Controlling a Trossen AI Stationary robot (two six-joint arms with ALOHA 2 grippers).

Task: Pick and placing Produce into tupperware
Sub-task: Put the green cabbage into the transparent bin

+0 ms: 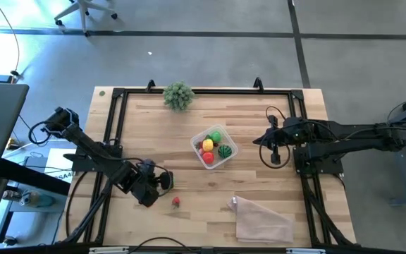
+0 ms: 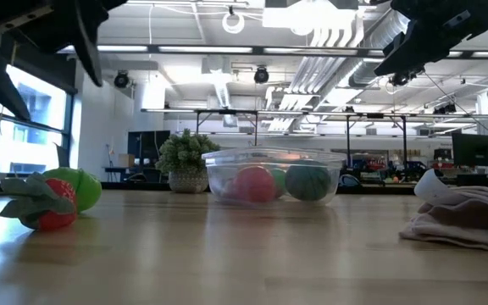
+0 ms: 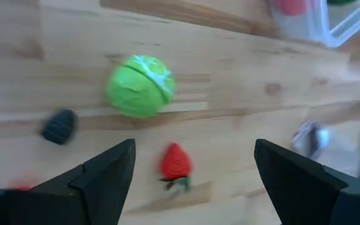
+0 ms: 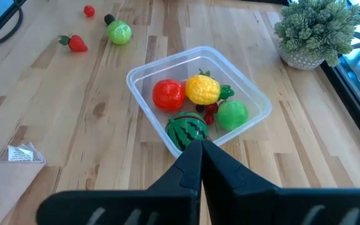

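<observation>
The clear tupperware (image 1: 214, 147) stands mid-table and holds a red fruit (image 4: 168, 94), a yellow one (image 4: 202, 89), a green one (image 4: 232, 114), a striped melon ball (image 4: 188, 130) and tiny dark red berries (image 4: 210, 112). A strawberry (image 3: 175, 162), a green ball (image 3: 139, 86) and a dark berry (image 3: 59, 126) lie on the wood left of and nearer than the tub. My left gripper (image 3: 194, 150) is open above them, with the strawberry showing between its fingers, and touches nothing. My right gripper (image 4: 200, 150) is shut and hovers right of the tub.
A bushy grey-green plant (image 1: 179, 94) stands at the far edge. A folded pinkish cloth (image 1: 261, 220) lies near the front edge, right of the strawberry (image 1: 175, 202). A small red berry (image 4: 89, 10) lies left of the green ball. A black frame (image 1: 115, 134) runs around the tabletop.
</observation>
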